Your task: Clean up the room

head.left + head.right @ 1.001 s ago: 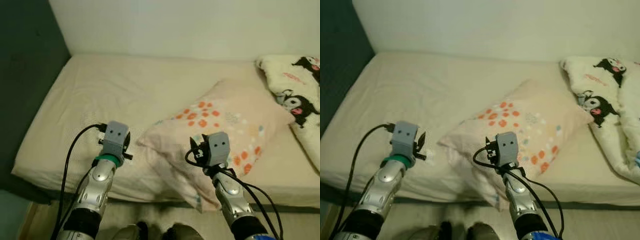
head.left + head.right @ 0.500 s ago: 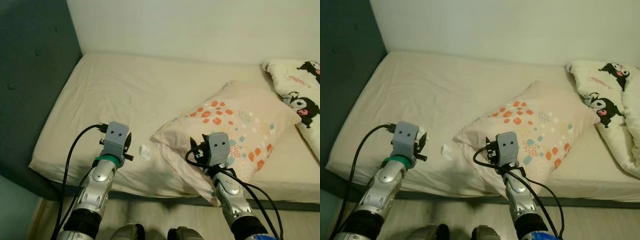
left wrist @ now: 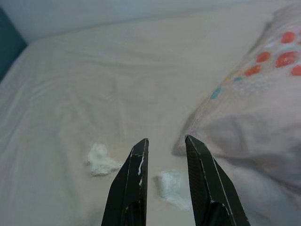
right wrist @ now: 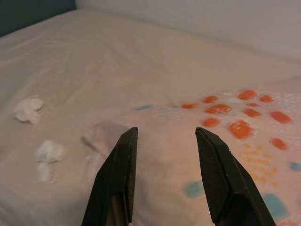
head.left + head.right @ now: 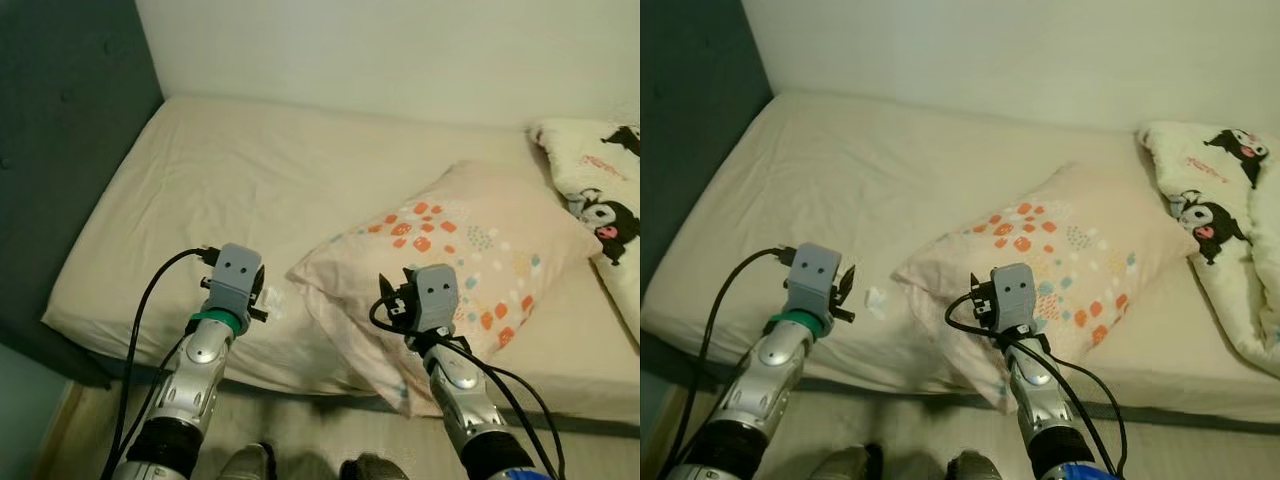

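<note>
While the robot stands at the near edge of the wide bed with its pale cream sheet (image 5: pixel 230 180), both arms are raised out over the mattress. The left claw (image 3: pixel 164 143) hovers low above the sheet, its two black fingers spread a little with nothing between them. Just beyond its tips lies a small crumpled white tissue wad (image 3: pixel 173 187), partly seen in the gap between the fingers, and a second crumpled white tissue wad (image 3: pixel 100 160) sits just beside it, on the side away from the pillow. From the head camera, one wad (image 5: pixel 875 301) shows on the sheet right next to the left claw, between it and the pillow's corner.

The right claw (image 4: pixel 164 136) hangs over the near end of the soft pink pillow with orange and teal spots (image 5: pixel 450 260), fingers spread wide and empty. The pillow lies slantwise across the middle of the bed. At the far right, a white blanket printed with black cartoon figures (image 5: pixel 1215 210) is bunched up.
</note>
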